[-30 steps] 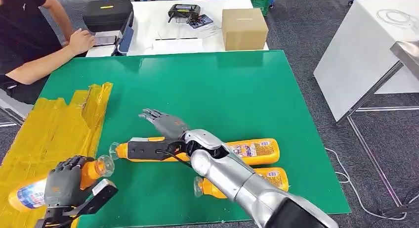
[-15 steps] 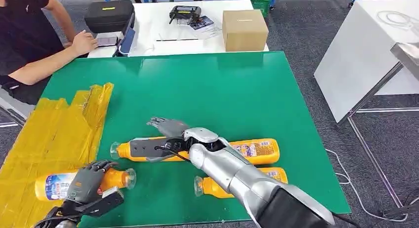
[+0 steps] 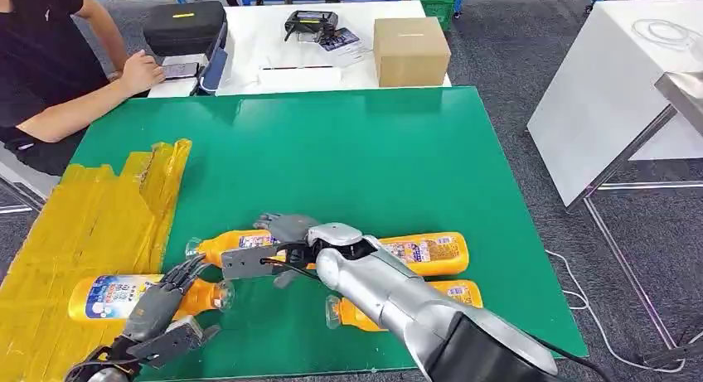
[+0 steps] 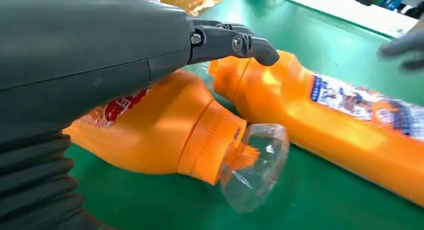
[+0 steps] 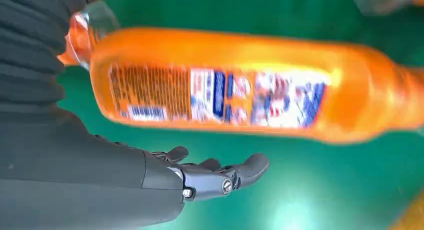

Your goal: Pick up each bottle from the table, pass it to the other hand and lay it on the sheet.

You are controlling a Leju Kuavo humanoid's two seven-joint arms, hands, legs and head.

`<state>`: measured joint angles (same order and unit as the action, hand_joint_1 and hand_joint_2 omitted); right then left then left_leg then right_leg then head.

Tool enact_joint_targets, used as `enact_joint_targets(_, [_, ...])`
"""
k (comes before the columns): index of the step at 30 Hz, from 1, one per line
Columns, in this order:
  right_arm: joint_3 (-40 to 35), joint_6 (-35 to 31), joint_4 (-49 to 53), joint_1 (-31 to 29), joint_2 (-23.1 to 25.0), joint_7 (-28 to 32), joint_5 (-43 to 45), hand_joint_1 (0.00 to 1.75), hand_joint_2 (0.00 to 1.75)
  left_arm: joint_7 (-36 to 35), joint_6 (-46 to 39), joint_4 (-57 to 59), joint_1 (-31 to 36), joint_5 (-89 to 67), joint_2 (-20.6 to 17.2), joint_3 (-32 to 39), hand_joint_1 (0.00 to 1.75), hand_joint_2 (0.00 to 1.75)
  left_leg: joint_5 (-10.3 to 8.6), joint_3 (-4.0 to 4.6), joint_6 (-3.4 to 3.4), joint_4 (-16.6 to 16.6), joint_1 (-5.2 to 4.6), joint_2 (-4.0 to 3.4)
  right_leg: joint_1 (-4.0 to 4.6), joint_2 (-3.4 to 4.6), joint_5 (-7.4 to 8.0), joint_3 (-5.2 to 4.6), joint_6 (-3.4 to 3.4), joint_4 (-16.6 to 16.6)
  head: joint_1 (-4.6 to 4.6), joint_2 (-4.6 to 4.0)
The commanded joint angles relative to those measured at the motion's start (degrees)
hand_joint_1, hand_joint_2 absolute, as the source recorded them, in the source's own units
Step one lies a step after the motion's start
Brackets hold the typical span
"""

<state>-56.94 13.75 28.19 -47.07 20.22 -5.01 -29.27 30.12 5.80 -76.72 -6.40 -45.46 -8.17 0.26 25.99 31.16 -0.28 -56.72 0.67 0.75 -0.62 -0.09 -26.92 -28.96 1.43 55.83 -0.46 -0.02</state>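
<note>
Reaching w/ right hand (image 3: 286, 229), fingers apart, over bottle (image 3: 249, 245); looks smooth, rigid, prob. slippery — grip mid-body. Left hand (image 3: 162, 299) open.

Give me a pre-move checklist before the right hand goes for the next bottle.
1. Left hand free of the delivered bottle: ok, fingers spread.
2. Delivered bottle fully on the yellow sheet: not ok, cap end overhangs the green table.
3. Right hand empty and open: ok.
4. Right hand over the middle bottle: ok.
5. Near bottle clear of the arm: cannot tell.
</note>
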Motion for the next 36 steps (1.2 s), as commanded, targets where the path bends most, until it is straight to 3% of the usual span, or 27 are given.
enact_joint_targets(1, [-7.6,0.3,-9.0,-1.6,-0.2,-1.0,0.0,0.0,1.75,1.7,5.5,5.8,1.3,5.9,0.2,-1.2,0.0,0.0,-0.12,0.09,0.07,0.1,0.03,-0.11,0.05,0.04,0.15,-0.07,-0.04,-0.1,0.0,0.0])
enact_joint_targets(5, [-7.3,-1.6,-11.8,-0.6,-0.3,-2.7,-1.8,0.0,1.75,4.6,12.4,5.0,2.9,15.5,2.5,2.1,0.0,0.0,-0.11,-0.04,0.03,0.1,-0.03,0.04,-0.01,-0.05,0.05,0.08,0.0,-0.1,0.02,0.0])
enact_joint_targets(17, [-7.2,-1.5,-14.2,2.3,-1.3,-7.1,-6.1,0.0,1.75,4.2,23.4,2.2,5.3,28.1,5.8,7.1,0.0,0.0,-0.14,-0.05,0.03,0.1,0.0,0.25,0.02,-0.24,0.05,0.11,-0.01,-0.2,0.0,0.0])
enact_joint_targets(18, [-6.9,-1.6,-14.6,2.5,-1.2,-7.8,-6.3,0.17,1.75,4.1,23.9,2.3,5.5,29.0,6.0,7.4,0.0,0.0,-0.11,-0.1,0.03,0.0,0.0,0.22,0.02,-0.2,0.03,0.13,-0.01,-0.1,0.0,0.0])
enact_joint_targets(19, [-7.2,-1.1,-14.6,2.6,-1.2,-8.4,-7.1,1.66,1.75,4.1,24.2,2.0,5.6,29.7,6.2,7.7,0.0,0.0,-0.15,-0.04,0.05,0.1,0.03,0.22,0.05,-0.23,0.08,0.11,-0.02,-0.2,-0.02,0.0])
enact_joint_targets(20, [-7.4,-1.0,-14.7,2.9,-1.2,-8.8,-7.7,1.75,1.75,4.1,24.6,1.9,5.7,30.7,6.4,8.1,0.0,0.0,-0.12,-0.03,0.04,0.0,0.04,0.2,0.05,-0.2,0.05,0.09,0.0,-0.1,0.02,0.0])
enact_joint_targets(36, [-6.8,-1.2,-14.8,3.4,-1.2,-9.7,-8.3,1.75,1.75,3.5,24.9,1.4,5.9,32.1,6.6,9.1,0.0,0.0,-0.06,-0.24,0.02,0.1,0.0,-0.07,0.02,-0.06,0.01,-0.27,-0.03,-0.1,-0.07,0.0])
